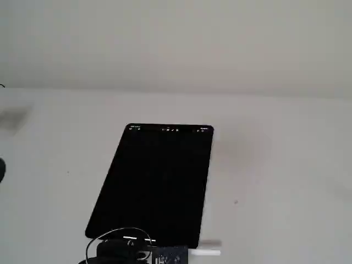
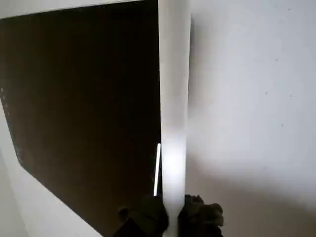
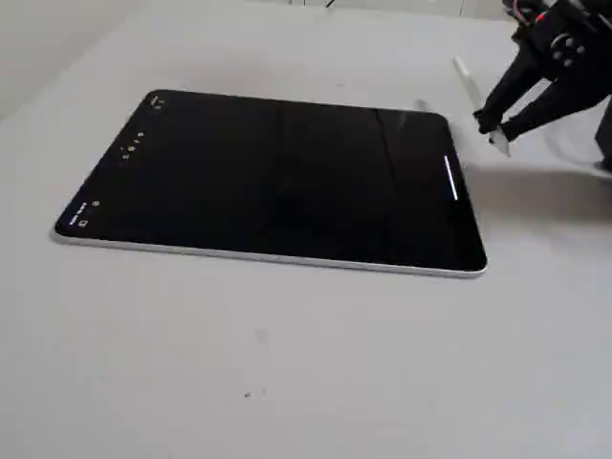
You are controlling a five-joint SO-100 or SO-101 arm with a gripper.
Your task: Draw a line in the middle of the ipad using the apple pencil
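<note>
The tablet (image 3: 277, 177) lay flat on the pale table (image 3: 287, 363), its dark screen up, with a row of tiny icons along its far edge in a fixed view (image 1: 170, 130) and along its left edge in the other.

A short white line (image 3: 450, 179) showed on the screen close to the tablet's right-hand short edge in that fixed view, running roughly along that edge. In the wrist view the same line (image 2: 157, 169) appeared as a thin bright stroke just left of the pen.

The black gripper (image 3: 490, 129) stood just off that short edge, beside the tablet and not over the screen. Its fingers (image 2: 148, 217) were closed on the white pen (image 2: 174, 98), one on each side of the shaft. In the wrist view the pen ran from the fingers up to the top of the picture, along the tablet's side. In the fixed view from the side, the pen (image 3: 467, 78) slanted up and away from the gripper, and its lower end sat just beyond the tablet's corner; whether the tip touched the table could not be told.

In the other fixed view the gripper (image 1: 144, 254) sat at the bottom edge, at the tablet's near end, with the pen (image 1: 208, 252) showing as a short white bar beside it.
</note>
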